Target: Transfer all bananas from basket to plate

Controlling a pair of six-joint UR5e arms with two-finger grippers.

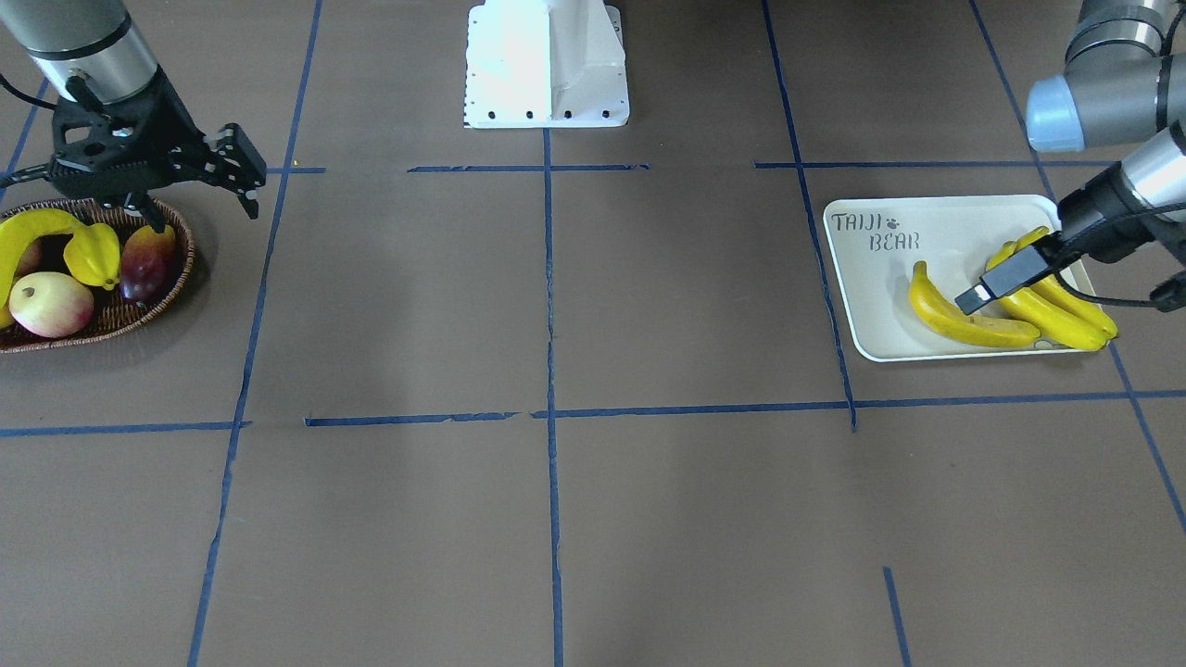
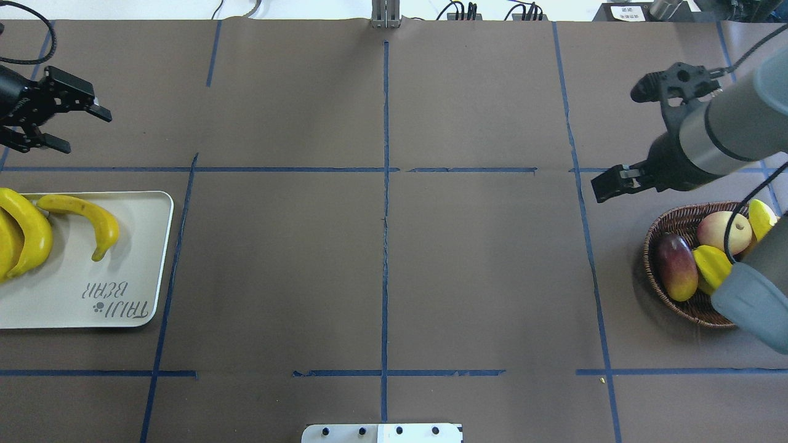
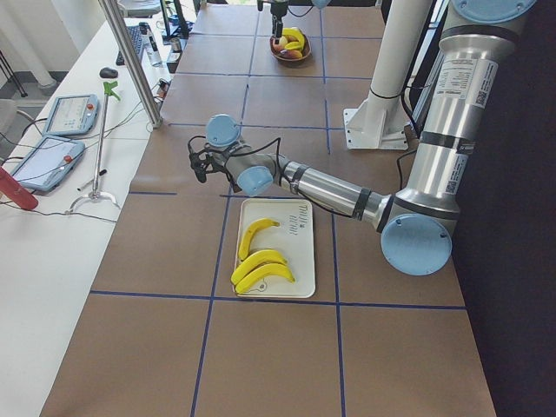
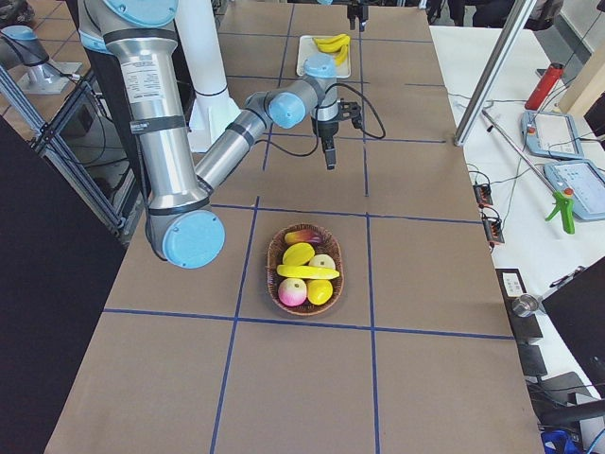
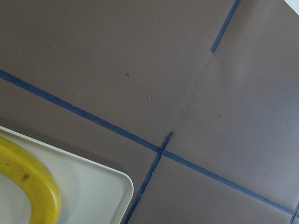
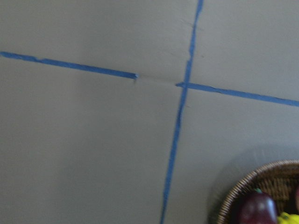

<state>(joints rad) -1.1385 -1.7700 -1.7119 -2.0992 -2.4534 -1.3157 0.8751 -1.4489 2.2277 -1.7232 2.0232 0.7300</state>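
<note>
1. My right gripper [image 1: 204, 211] is empty with the fingers spread. It hangs over bare table just off the basket's left rim, a touch to the far side.
2. So the last banana [image 1: 28, 233] lies to my right, slightly back toward my base and lower than me. It's in the basket [image 1: 189, 248], with the mango [image 1: 148, 264] and starfruit [image 1: 93, 255] sitting between me and it. The starfruit looks pressed right up against it.
3. Its long axis runs roughly near-to-far, so I reckon I'd want my fingers closing left-right across it.
4. I'm clearly the nearer arm. My left gripper [image 2: 83, 132] is way off at the other end of the table, also spread and holding nothing, hovering just past the far edge of the plate [image 1: 862, 278].
5. Looks-wise it's smooth, bright yellow, one long curved arc, and mostly hidden behind my arm from overhead. The three other bananas [image 1: 973, 324] lie side by side on the plate.
</note>
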